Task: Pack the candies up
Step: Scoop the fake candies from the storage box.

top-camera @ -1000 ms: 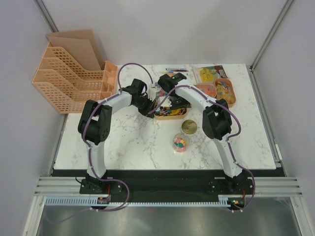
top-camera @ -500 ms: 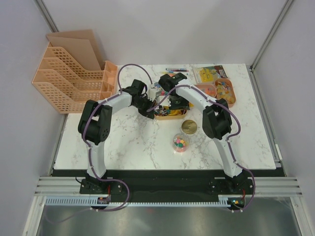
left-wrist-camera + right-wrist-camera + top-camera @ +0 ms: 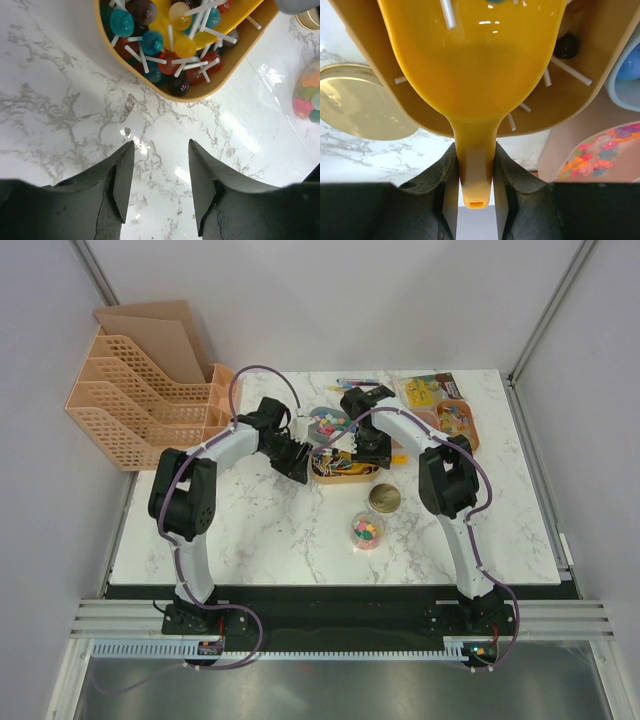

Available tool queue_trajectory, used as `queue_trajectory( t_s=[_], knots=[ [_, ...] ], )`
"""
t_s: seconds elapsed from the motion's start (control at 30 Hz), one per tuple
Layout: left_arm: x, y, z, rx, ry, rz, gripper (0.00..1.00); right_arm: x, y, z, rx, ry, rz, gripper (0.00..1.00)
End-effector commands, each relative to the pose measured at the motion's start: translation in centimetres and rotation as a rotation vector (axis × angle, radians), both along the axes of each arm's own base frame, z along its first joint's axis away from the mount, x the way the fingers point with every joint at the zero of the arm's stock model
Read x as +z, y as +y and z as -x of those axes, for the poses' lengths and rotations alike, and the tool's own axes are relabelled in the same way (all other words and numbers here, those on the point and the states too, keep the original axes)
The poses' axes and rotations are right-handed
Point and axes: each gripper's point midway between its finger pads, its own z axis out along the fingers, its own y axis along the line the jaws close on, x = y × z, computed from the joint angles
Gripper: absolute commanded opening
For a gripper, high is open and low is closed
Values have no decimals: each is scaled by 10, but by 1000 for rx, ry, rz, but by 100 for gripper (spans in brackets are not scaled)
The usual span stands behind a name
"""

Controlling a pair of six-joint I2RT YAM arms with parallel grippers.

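Small bright candies fill a clear jar (image 3: 367, 530), whose edge shows in the left wrist view (image 3: 309, 95). More candies lie in a blue bowl (image 3: 328, 423) and in two pink trays (image 3: 456, 421) (image 3: 600, 155). My left gripper (image 3: 299, 466) (image 3: 161, 145) stands open over bare marble, just left of a yellow tray of lollipops (image 3: 345, 470) (image 3: 200, 89). My right gripper (image 3: 362, 452) (image 3: 474, 150) is shut on the handle of a yellow scoop (image 3: 475, 60), whose bowl hangs over that tray.
A gold jar lid (image 3: 384, 499) (image 3: 360, 107) lies between the tray and the jar. Pens (image 3: 358, 382) and a flat packet (image 3: 424, 390) lie at the back. A peach file rack (image 3: 150, 390) stands at the far left edge.
My left gripper has opened and drawn back left from the lollipop tray. The right arm shifted slightly right, uncovering the blue bowl.
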Motion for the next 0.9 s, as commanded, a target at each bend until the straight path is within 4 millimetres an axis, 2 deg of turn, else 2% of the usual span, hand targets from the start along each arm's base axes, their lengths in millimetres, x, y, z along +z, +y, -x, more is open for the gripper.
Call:
queue_trajectory(
  t_s=[0.0,0.23,0.4,0.63,0.87],
  knots=[
    [31,11,-9,2,-88,-13,55,13,20,-9,24,-54,-116,0],
    [31,30,-17,47,-85,-40,54,15,28,-14,21,-75,-147,0],
    [31,38,-24,70,-88,-42,54,19,29,-14,15,-87,-179,1],
    [23,55,-31,105,-88,-86,56,34,38,-11,9,-89,-343,0],
    [16,70,-41,101,-96,-142,56,45,32,-14,7,-114,-459,0]
  ],
)
